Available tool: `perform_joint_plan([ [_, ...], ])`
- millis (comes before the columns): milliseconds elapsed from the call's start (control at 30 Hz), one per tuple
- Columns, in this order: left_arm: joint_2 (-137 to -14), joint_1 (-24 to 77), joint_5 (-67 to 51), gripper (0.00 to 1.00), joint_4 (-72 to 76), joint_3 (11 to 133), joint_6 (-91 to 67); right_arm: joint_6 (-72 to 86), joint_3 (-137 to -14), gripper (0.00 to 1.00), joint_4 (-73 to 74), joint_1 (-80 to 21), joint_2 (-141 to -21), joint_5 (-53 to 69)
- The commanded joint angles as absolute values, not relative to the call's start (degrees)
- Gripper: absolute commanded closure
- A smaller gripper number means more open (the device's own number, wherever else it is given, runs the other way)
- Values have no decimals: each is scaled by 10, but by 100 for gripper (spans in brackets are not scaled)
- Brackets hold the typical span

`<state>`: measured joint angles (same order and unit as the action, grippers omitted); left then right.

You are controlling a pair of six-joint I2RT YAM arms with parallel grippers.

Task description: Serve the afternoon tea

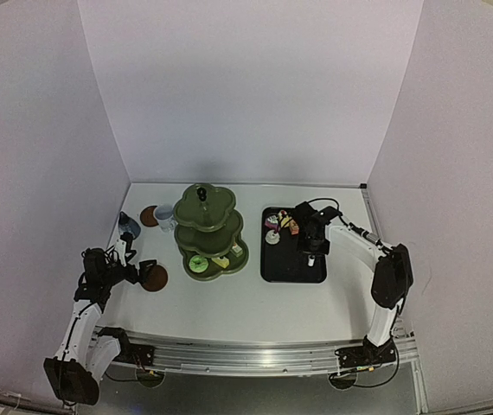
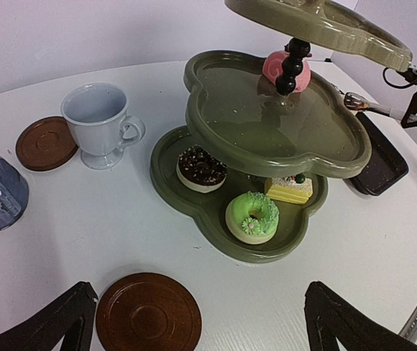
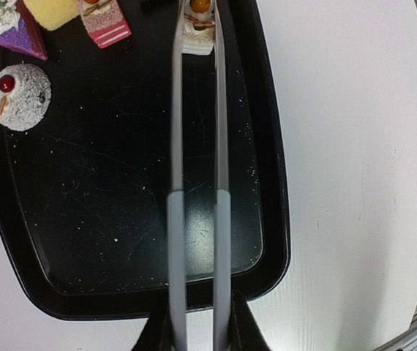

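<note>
Small white cake (image 3: 197, 33) with orange topping: sits at the far end of the black tray (image 3: 271, 241), flanked on both sides by the tips of the thin metal tongs (image 3: 197, 146). Whether pinched or merely bracketed, cannot tell. Lies straight ahead of the right pincer (image 3: 197, 335), on the long axis of the tongs, running lengthwise down the tray. Same pincer clamped tight on the handle end of the tongs, blades squeezed nearly parallel. Other cakes (image 3: 20, 96) grouped at the tray's far left corner, apart from the tips. Three-tier stand (image 1: 210, 233) just left of the tray on the counter (image 1: 255, 303); probable destination, hence a leftward carry. Across the stand, the left pincer (image 2: 197, 322): spread wide, empty, above a brown coaster (image 2: 148, 314). Right arm by far the nearer.
</note>
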<state>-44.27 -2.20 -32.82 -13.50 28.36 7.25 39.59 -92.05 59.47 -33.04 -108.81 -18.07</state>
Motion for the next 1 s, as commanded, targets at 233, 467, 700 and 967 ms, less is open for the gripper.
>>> perform_joint_plan([
  [233,-440,-24,-329,0,-119,285,77,416,-893,100,597,-331,-997,-187],
  [467,-442,-24,-330,0,-117,286,73,359,-904,100,602,-333,-907,-165],
  [700,-444,-24,-336,0,-115,288,69,236,-927,100,601,-372,-863,-46],
  [967,-444,-24,-337,0,-119,288,70,191,-937,100,641,-463,-834,49],
])
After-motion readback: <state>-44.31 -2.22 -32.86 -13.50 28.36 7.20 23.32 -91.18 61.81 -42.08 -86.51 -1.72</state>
